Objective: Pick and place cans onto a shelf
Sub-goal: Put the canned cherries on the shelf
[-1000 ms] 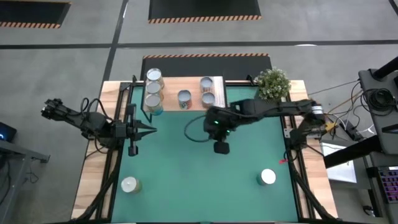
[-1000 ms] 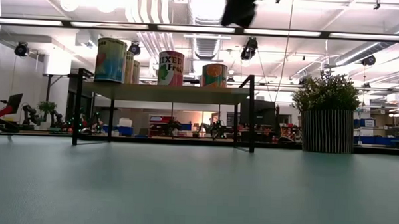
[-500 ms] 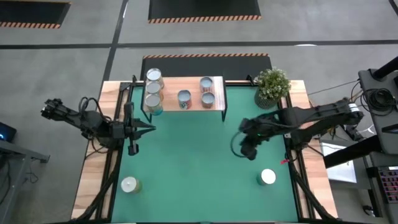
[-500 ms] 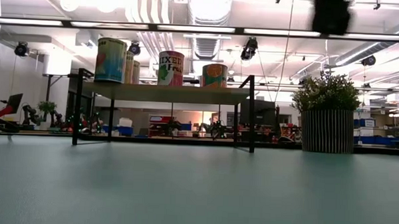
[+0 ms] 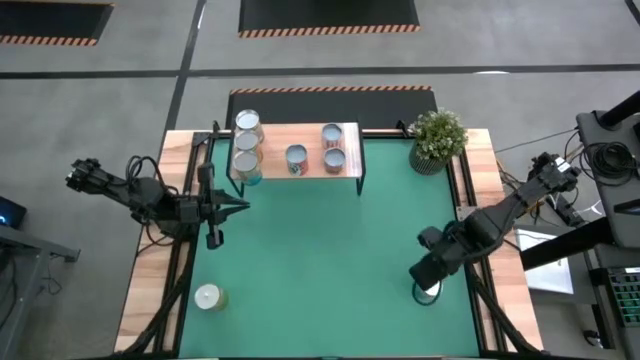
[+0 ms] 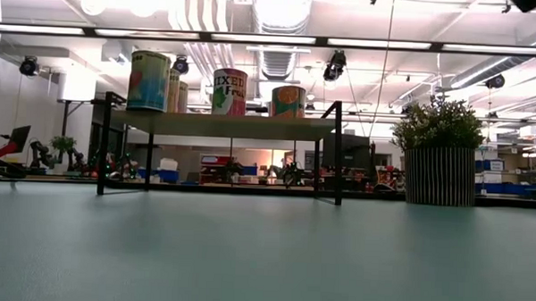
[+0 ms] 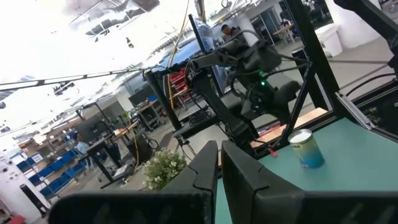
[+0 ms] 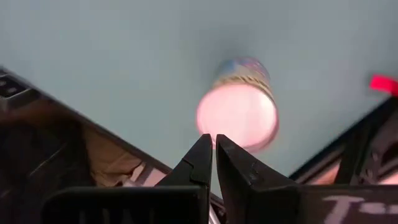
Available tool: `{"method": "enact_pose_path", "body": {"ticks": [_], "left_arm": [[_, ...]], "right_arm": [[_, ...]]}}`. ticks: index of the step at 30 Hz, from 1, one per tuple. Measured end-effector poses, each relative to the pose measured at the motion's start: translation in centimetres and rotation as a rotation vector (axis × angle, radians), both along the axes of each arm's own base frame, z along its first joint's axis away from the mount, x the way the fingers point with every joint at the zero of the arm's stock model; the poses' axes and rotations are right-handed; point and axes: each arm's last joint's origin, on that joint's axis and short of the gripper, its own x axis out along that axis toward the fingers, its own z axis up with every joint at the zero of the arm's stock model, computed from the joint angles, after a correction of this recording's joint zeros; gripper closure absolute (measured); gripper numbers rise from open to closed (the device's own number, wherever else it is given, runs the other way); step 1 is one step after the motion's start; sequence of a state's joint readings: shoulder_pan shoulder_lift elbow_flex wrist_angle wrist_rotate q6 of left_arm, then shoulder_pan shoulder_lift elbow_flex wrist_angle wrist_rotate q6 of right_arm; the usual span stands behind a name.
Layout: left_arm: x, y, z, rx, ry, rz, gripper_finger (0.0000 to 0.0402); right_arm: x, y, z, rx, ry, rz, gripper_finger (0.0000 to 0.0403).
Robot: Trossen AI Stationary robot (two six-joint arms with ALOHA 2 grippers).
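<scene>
My right gripper [image 5: 421,275] hangs closed and empty above the can [image 5: 431,287] near the table's right edge. My left gripper [image 5: 240,207] waits closed, left of the shelf [image 5: 300,135].

A robotics lab or workshop: exposed ceiling ducts [image 6: 276,57] and strip lights, blue storage bins [image 6: 508,188], what appear to be other robot arms [image 6: 44,153] on distant workbenches, hazard-striped floor mats [image 5: 330,15].

The right hand [image 5: 424,277] partly hides one can [image 5: 431,289].
</scene>
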State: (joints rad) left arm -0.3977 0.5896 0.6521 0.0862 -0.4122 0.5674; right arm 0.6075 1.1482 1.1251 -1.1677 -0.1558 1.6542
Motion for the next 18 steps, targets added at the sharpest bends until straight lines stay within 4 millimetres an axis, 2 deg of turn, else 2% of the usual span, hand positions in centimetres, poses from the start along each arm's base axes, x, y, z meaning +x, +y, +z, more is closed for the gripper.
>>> {"method": "enact_pose_path", "body": {"ticks": [6, 13, 18], "left_arm": [[0.0, 0.0, 0.0, 0.003, -0.002, 0.001, 0.0398], [0.0, 0.0, 0.0, 0.010, -0.004, 0.002, 0.0398], [0.0, 0.0, 0.1, 0.009, -0.005, 0.002, 0.0398]], "right_arm": [[-1.3, 1.0, -1.7, -0.027, 0.074, -0.049, 0.0390], [-1.1, 1.3, -1.9, -0.063, 0.003, -0.105, 0.0389], [-1.0, 1.5, -2.1, -0.053, 0.029, -0.109, 0.0351]]}}
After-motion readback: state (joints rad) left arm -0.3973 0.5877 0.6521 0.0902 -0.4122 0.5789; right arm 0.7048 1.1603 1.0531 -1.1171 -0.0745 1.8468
